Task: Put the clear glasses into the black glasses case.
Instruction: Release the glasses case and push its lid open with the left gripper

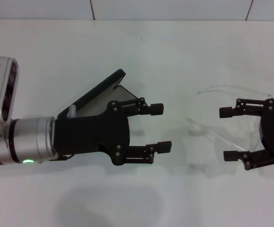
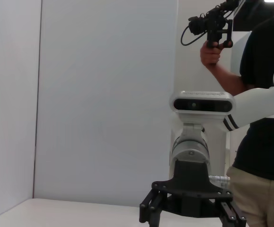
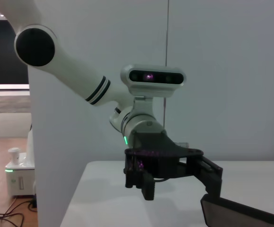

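The black glasses case (image 1: 96, 94) lies at the left of the white table with its lid tilted up and some grey lining showing. My left gripper (image 1: 160, 127) hovers over its near side, open and holding nothing, and hides much of the case. The clear glasses (image 1: 212, 134) lie right of centre, their thin arms pointing left, faint against the white. My right gripper (image 1: 227, 134) is open at their right end, fingertips on either side of one arm. The right wrist view shows the left gripper (image 3: 179, 187) and an edge of the case (image 3: 241, 215).
The white table (image 1: 141, 198) meets a tiled wall (image 1: 174, 9) at the back. In the left wrist view, the right gripper (image 2: 191, 215) faces the camera, and a person (image 2: 264, 142) with a handheld camera stands behind the right arm.
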### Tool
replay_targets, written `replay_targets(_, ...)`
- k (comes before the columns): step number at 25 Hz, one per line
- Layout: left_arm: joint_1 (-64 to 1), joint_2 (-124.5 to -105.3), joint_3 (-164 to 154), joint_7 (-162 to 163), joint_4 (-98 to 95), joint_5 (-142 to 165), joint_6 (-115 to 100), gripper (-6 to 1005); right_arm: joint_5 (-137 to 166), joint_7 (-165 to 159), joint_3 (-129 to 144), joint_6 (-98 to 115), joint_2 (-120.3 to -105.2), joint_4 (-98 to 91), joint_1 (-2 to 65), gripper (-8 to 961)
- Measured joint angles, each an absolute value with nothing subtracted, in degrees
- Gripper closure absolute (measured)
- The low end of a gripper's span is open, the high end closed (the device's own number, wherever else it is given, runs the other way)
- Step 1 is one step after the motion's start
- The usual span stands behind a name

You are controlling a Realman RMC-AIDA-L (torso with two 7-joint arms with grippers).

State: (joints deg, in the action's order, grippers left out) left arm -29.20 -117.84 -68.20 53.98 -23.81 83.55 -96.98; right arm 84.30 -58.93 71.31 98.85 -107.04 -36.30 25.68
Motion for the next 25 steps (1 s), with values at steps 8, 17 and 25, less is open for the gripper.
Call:
replay_targets(8, -28.85, -118.03, -68.08, 54.05, -24.17, 83.70, -95.92, 241, 84.28, -58.90, 70.84, 98.80, -107.28, -36.30, 25.32, 99)
replay_targets(17, -28.57, -117.13, -66.83, 59.74, -27.65, 83.36, -95.46, 273, 84.28, -58.89, 70.75, 98.73, -107.49, -36.29, 25.51, 100)
replay_targets(25, -25.24, -116.71, -59.73, 87.44, -50.07, 95.80, -85.46, 301, 84.28, -58.82, 70.74, 98.69, -107.49, -36.30, 25.66, 100)
